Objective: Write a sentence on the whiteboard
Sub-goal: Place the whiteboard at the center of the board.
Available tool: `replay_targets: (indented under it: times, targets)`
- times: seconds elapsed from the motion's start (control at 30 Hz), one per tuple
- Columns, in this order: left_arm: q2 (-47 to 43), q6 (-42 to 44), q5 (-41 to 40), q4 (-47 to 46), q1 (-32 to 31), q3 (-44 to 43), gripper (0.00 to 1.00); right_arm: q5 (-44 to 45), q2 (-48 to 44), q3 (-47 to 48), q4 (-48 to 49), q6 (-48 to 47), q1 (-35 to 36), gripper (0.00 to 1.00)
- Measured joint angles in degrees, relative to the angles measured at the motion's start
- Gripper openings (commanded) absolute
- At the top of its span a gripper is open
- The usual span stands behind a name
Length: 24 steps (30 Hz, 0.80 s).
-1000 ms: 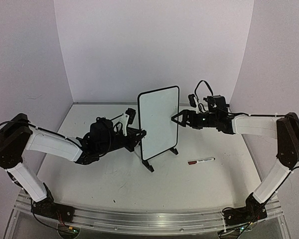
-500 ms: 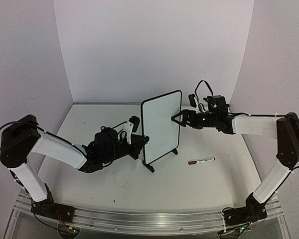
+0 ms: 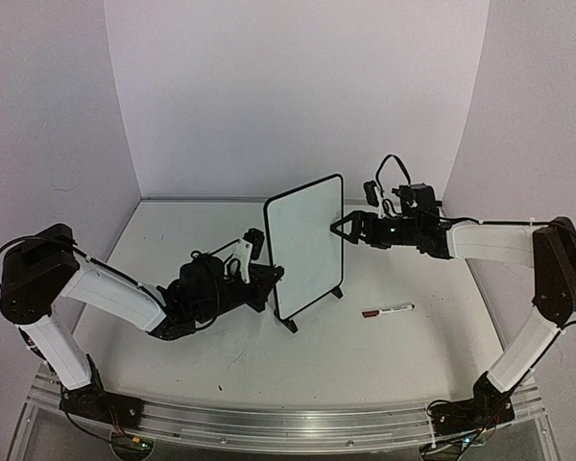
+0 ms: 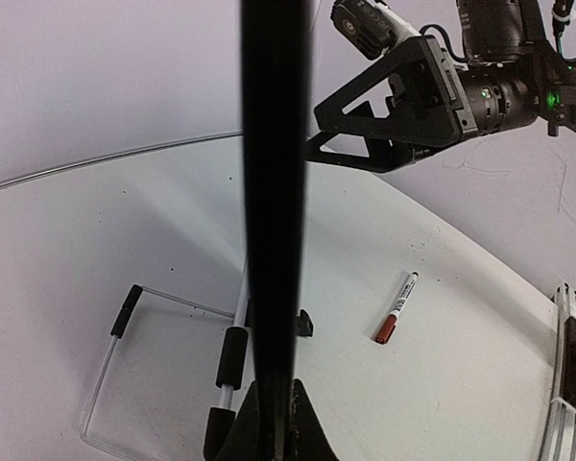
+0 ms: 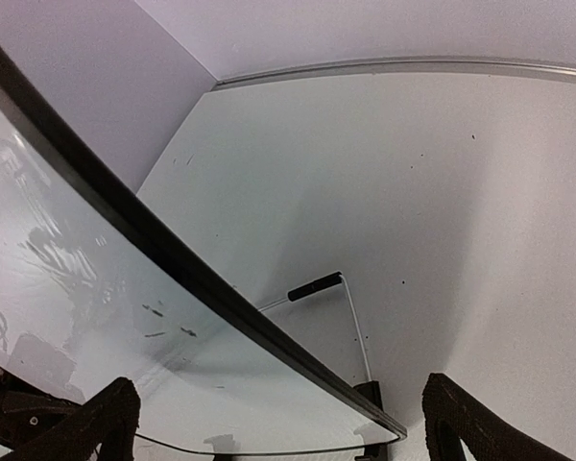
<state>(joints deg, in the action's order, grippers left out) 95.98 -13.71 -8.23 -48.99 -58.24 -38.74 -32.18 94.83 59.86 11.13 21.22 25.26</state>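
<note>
The left end effector (image 3: pixel 274 280) is clenched on one edge of the small black-framed whiteboard (image 3: pixel 305 240). The right end effector (image 3: pixel 336 229) sits released at the opposite edge.

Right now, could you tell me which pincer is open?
The right pincer: its fingertips stand wide apart astride the edge of the whiteboard, while the left pincer is clamped on the opposite edge.

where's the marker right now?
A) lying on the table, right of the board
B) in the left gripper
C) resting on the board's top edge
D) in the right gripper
A: the marker lies flat on the table, to the right of the whiteboard and apart from its feet.
</note>
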Motion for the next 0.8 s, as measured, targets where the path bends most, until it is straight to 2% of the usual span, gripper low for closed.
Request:
replay_targets:
  times: [0.57,0.8]
  targets:
    - [0.0,-4.0,-1.4,-0.5,-0.2,1.5,0.03,1.6,-0.7,-2.2,0.5,0.3,0.0,0.98]
    - [-0.1,-5.3,-2.2,-0.4,-0.2,2.6,0.08,2.4,-2.1,-3.8,0.9,0.4,0.0,0.98]
